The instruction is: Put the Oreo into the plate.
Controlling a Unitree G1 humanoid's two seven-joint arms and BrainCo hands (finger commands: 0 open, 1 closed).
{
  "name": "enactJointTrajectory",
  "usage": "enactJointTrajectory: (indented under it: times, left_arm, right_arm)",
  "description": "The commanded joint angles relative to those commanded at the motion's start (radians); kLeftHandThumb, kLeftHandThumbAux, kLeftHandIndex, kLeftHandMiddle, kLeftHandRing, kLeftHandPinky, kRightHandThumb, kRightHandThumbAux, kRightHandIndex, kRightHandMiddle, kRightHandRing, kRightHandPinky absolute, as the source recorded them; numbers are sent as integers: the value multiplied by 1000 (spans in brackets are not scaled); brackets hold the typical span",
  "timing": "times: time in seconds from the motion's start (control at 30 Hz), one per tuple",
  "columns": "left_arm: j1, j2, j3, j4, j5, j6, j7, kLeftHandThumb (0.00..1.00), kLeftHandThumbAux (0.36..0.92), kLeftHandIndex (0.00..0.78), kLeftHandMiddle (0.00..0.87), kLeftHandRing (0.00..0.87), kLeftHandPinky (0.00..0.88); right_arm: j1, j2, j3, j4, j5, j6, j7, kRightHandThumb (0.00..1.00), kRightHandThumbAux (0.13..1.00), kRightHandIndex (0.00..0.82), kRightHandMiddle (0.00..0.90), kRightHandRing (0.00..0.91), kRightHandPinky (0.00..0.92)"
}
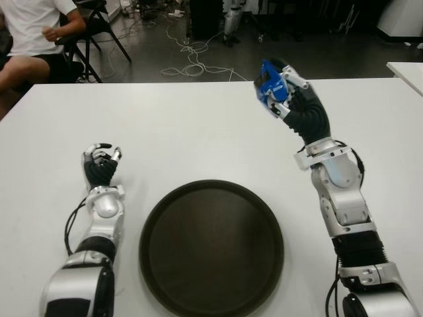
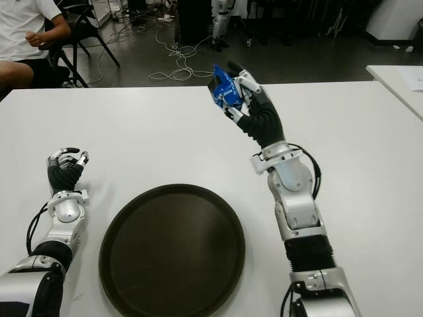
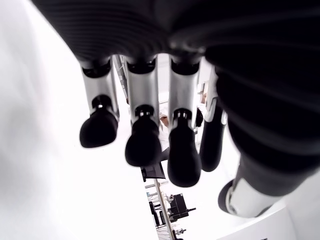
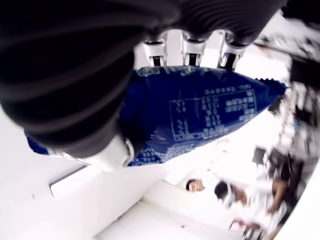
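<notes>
A blue Oreo packet [image 1: 269, 86] is held off the table at the far side, right of centre, with my right hand [image 1: 281, 88] shut on it. The right wrist view shows the blue wrapper [image 4: 200, 117] pressed between the fingers and the thumb. A round dark plate [image 1: 211, 247] lies on the white table [image 1: 198, 132] near the front edge, nearer to me and to the left of the packet. My left hand [image 1: 100, 162] shows left of the plate, fingers curled and holding nothing; its fingertips [image 3: 145, 145] appear bent in the left wrist view.
A person in a white shirt [image 1: 30, 26] sits on a chair beyond the table's far left corner. Cables [image 1: 192, 59] lie on the floor behind the table. Another white table's corner [image 1: 406, 71] shows at the far right.
</notes>
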Motion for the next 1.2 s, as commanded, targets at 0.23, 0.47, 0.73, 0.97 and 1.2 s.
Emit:
enactJointTrajectory:
  times: [0.23, 0.47, 0.73, 0.97, 1.2]
  left_arm:
    - [0, 1, 0, 1, -5, -4, -9, 704, 716, 435, 753, 765, 785]
    - [0, -1, 4, 1, -10, -1, -15, 704, 716, 436, 753, 764, 779]
    - [-1, -2, 5, 1, -12, 5, -18, 703, 717, 435, 754, 766, 782]
    - [2, -4, 13, -2, -23, -1, -32, 702, 717, 435, 745, 759, 773]
    - [2, -2, 5, -3, -7, 6, -14, 701, 717, 435, 739, 752, 759]
  right_arm:
    - [11, 18, 9, -22, -11, 38, 12, 702, 719, 418, 58, 0, 0]
    - [21, 33, 21, -28, -33, 60, 13, 702, 717, 419, 59, 0, 0]
    - [45, 54, 66, -39, -64, 80, 15, 703, 717, 419, 61, 0, 0]
    - [81, 49, 136, -90, -112, 55, 54, 703, 718, 419, 70, 0, 0]
    - [78, 3, 173, -79, -155, -13, 130, 701, 718, 419, 62, 0, 0]
